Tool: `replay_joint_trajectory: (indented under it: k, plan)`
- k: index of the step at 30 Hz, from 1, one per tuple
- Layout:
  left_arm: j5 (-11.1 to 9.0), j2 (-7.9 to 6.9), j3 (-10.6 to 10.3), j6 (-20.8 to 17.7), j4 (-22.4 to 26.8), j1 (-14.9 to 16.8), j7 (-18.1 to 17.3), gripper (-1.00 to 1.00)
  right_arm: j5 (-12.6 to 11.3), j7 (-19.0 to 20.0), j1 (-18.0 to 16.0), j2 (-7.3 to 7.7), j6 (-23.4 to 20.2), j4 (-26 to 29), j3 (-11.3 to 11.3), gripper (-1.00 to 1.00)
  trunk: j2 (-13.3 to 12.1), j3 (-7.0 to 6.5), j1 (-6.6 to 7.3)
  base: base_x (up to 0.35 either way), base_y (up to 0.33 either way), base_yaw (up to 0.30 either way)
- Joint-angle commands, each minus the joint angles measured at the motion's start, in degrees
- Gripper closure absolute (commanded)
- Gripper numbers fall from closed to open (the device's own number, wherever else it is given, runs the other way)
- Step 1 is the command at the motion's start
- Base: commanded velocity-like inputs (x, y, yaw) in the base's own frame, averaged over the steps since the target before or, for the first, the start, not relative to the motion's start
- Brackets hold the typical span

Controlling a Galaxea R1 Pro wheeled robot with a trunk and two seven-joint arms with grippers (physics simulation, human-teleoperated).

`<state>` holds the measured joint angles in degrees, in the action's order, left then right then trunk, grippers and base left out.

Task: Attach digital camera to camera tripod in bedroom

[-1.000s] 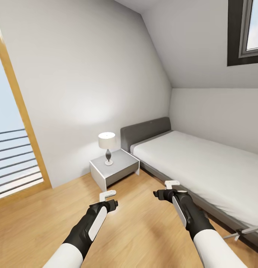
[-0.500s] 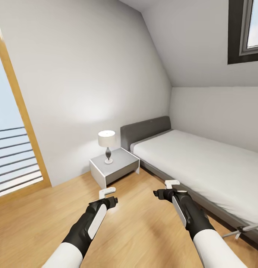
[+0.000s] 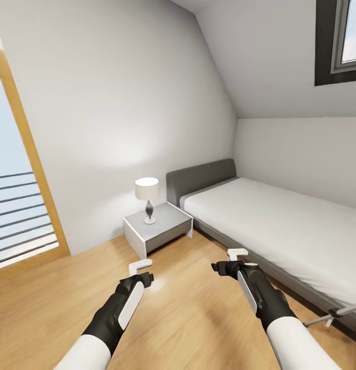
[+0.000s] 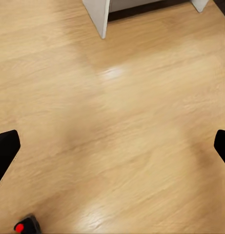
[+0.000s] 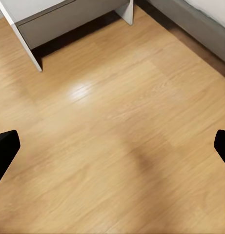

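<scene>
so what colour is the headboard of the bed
Dark grey, above a white mattress; the headboard shows best in the head view.

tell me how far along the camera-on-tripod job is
Early. Done: the robot is in the bedroom, facing the bed and nightstand. In hand: nothing; the left end effector and right end effector hang open over bare wood floor. A silver tripod leg shows by the bed, and the digital camera sits on the floor. Left: pick up and attach.
</scene>
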<state>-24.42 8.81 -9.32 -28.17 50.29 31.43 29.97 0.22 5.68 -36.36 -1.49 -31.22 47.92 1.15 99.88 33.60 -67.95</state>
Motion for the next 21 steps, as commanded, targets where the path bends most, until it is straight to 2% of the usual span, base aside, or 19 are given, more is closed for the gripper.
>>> replay_joint_trajectory:
  k: [1,9,13,17,21]
  plan:
    - [-0.63,-0.08,-0.17,-0.06,0.09,0.04,0.95,-1.0,0.04,0.17,-0.03,0.0,-0.29,0.1,-0.01,-1.0,0.45,0.25,-0.22,0.0,0.0,0.0]
    - [-0.72,-0.44,-0.04,0.09,-0.18,0.04,2.01,-1.0,-0.02,0.45,-0.03,0.01,-0.31,0.09,-0.01,-1.0,3.66,1.68,-1.98,0.0,0.0,0.0]
    - [-1.11,-1.19,0.63,0.12,-0.39,0.04,1.93,-1.0,-0.04,0.52,-0.03,0.02,-0.32,0.1,-0.01,-1.0,5.26,2.4,-2.86,0.0,0.0,0.0]
    - [-2.68,-2.36,1.86,0.14,-0.48,0.04,1.69,-1.0,-0.04,0.54,-0.03,0.06,-0.43,0.1,-0.01,-1.0,6.87,3.12,-3.74,0.0,0.0,0.0]
    - [-5.61,-3.44,2.91,0.1,-0.52,0.04,0.77,-1.0,-0.05,0.56,-0.03,0.08,-0.58,0.12,-0.01,-1.0,8.47,3.84,-4.61,0.0,0.0,0.0]
